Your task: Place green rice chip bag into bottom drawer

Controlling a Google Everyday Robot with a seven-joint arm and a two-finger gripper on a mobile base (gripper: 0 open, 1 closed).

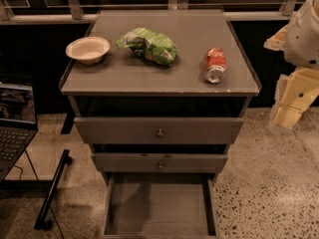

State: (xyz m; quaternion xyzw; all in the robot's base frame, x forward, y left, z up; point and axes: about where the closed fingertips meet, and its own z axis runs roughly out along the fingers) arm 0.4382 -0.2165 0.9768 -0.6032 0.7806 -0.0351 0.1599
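Observation:
The green rice chip bag lies crumpled on the grey cabinet top, near the middle towards the back. The bottom drawer is pulled out towards me at the foot of the cabinet, and its flat floor is bare. My gripper hangs at the right edge of the view, beside the cabinet's right side well above the height of the cabinet top. It is well away from the bag and holds nothing that I can see.
A white bowl stands left of the bag. A red soda can lies on its side to the right. Two upper drawers with knobs are partly out. A laptop and a black stand leg are at the left.

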